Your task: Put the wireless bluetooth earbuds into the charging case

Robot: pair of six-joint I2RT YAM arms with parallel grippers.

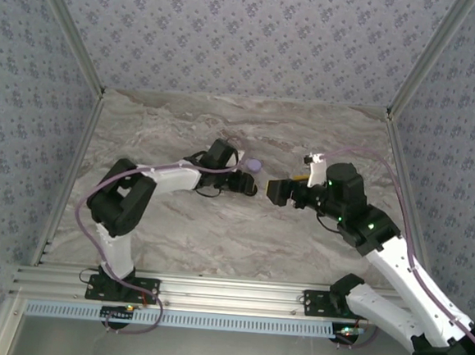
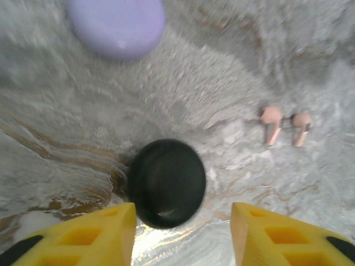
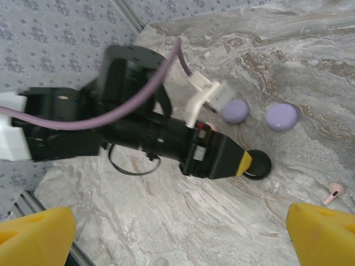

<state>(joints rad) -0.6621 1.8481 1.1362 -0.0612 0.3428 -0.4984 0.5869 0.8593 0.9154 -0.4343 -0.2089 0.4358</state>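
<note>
Earbuds: 2 pcs, pale pink, stemmed, side by side on marble table, 2 o'clock of black case. Purple case at its 11 o'clock; both cases round, shut. L gripper: fingers apart, flanking black case. R gripper: fingers wide apart.

Robot lab cell is operating behind patterned walls.
An aluminium rail and wallpapered panels are boxing in a marble-look table, with the left arm and right arm standing bolted at its near edge.
</note>
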